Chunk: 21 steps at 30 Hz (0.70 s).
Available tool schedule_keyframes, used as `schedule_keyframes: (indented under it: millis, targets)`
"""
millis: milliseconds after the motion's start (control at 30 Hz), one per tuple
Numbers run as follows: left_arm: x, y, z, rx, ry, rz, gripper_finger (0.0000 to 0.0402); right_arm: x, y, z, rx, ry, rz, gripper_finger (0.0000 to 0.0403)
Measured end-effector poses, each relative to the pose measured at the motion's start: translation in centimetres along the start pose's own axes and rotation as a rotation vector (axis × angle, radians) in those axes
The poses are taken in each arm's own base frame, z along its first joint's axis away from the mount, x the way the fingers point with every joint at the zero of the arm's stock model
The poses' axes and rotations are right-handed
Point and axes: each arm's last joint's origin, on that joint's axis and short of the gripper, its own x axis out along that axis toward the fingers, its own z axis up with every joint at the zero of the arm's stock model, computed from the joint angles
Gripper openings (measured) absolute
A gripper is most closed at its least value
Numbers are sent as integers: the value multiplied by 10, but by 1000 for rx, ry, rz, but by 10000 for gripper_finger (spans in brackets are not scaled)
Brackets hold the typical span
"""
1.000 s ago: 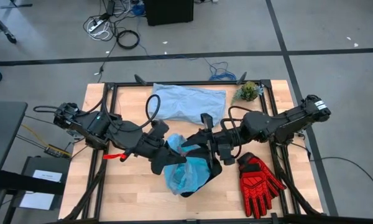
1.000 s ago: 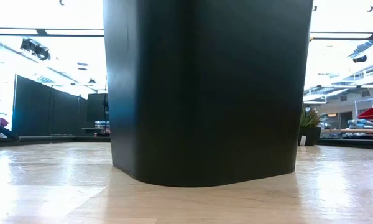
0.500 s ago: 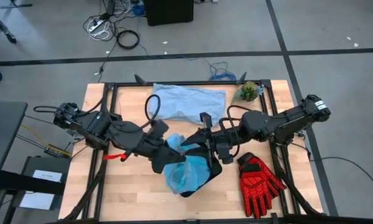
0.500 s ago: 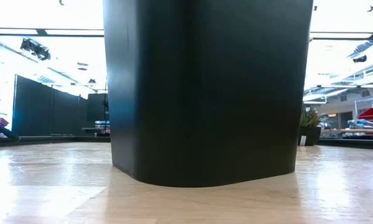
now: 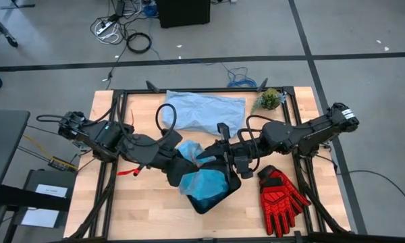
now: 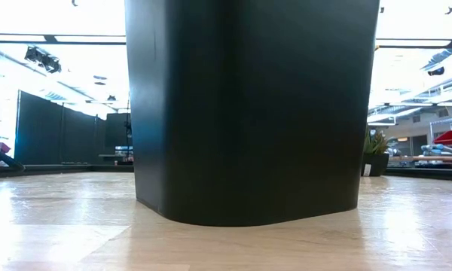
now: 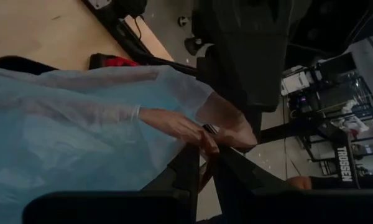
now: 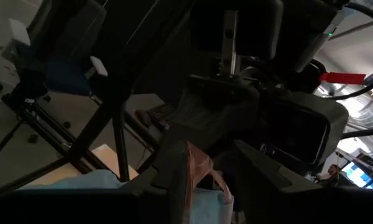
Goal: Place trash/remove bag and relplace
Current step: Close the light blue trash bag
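From above, you see the bag (image 5: 204, 181) draped over the black bin (image 5: 216, 196) mid-table, between both arms. Your left wrist view shows the left gripper (image 7: 205, 146) pinched on the bag's edge. Your right wrist view shows the right gripper (image 8: 199, 177) clamping a thin fold of the bag.

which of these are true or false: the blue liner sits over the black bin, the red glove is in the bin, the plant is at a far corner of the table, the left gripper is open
1. The cyan bag sits at the mouth of the black bin. True.
2. The red glove is in the bin. False: it lies on the table beside the bin.
3. The small plant stands near the table's far corner, on the right arm's side. True.
4. The left gripper is open. False: its fingers are pinched shut on the bag's edge.
5. The right gripper is far from the bin. False: it is at the bin, gripping bag film.
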Motion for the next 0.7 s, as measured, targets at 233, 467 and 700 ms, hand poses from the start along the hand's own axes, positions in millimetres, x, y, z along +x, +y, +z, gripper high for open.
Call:
schedule_keyframes:
  millis: [233, 467, 700]
  targets:
    - [-1, -11, 1, 137, -40, -97, 51, 0, -2, -2, 0, 46, -54, 114]
    - [-1, -7, -1, 182, -32, -48, 99, 0, -2, -2, -1, 49, -54, 114]
    - [-1, -1, -4, 146, -1, 4, 119, -2, -4, 0, 0, 42, -60, 114]
